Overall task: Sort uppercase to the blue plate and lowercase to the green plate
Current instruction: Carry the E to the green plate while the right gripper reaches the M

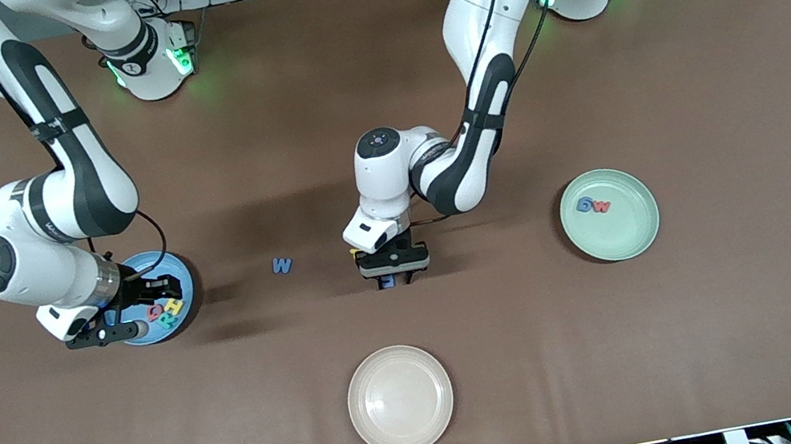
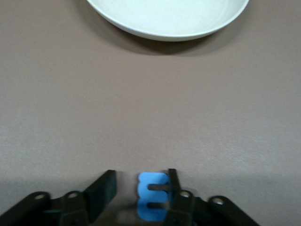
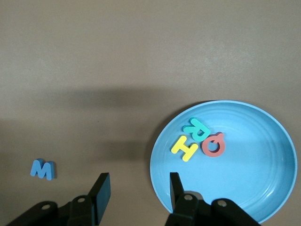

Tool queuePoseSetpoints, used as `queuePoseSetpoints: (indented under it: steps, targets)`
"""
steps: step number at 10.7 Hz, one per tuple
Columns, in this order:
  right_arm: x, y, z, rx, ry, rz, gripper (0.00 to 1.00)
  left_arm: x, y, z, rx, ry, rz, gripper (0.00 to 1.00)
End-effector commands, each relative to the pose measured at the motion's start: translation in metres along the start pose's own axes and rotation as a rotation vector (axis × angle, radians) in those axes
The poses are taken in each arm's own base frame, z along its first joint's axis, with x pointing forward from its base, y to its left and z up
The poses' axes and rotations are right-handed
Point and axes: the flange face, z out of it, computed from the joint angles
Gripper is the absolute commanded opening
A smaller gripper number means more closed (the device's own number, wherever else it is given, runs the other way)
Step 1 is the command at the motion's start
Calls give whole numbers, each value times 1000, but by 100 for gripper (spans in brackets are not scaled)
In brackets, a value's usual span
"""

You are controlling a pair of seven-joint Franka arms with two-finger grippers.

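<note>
On the table lies the blue lowercase m (image 2: 153, 202) (image 1: 389, 281), and my left gripper (image 2: 142, 186) (image 1: 395, 277) is down around it. One finger touches the letter and the other stands a little off it. The green plate (image 1: 637, 228) holds a blue g (image 1: 585, 205) and a red w (image 1: 602, 206). Three uppercase letters lie in the blue plate (image 3: 263, 183) (image 1: 180, 270): a red Q (image 3: 214, 144), a teal R (image 3: 196, 128) and a yellow H (image 3: 185, 148). My right gripper (image 3: 138, 193) (image 1: 161, 284) hangs open and empty over that plate's rim. The blue W (image 3: 43, 169) (image 1: 281, 265) lies on the table between the two grippers.
A cream plate (image 1: 401, 398) (image 2: 169, 21) sits nearer the front camera than my left gripper, with nothing in it. Bare brown table surrounds the plates.
</note>
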Motion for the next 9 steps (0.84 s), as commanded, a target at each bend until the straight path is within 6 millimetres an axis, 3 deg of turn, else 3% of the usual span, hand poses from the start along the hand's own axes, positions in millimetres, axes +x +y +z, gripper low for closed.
queuePoseSetpoints:
  steps: [1, 2, 3, 5, 9]
  targets:
    - [-6, 0, -5, 16, 3, 21, 59, -22, 12, 3, 13, 3, 10, 25]
    - [-6, 0, -6, 16, 5, 19, 59, -22, 13, 3, 13, 3, 11, 4]
    - [-6, 1, -5, 15, 3, 21, 59, -24, 11, 4, 16, 0, 15, 0]
    - [-6, 1, -7, 16, 5, 21, 59, -22, 12, 2, 16, 3, 17, 0]
    - [-6, -1, -7, 18, 3, 22, 59, 29, -13, -26, 104, 3, 8, 0]
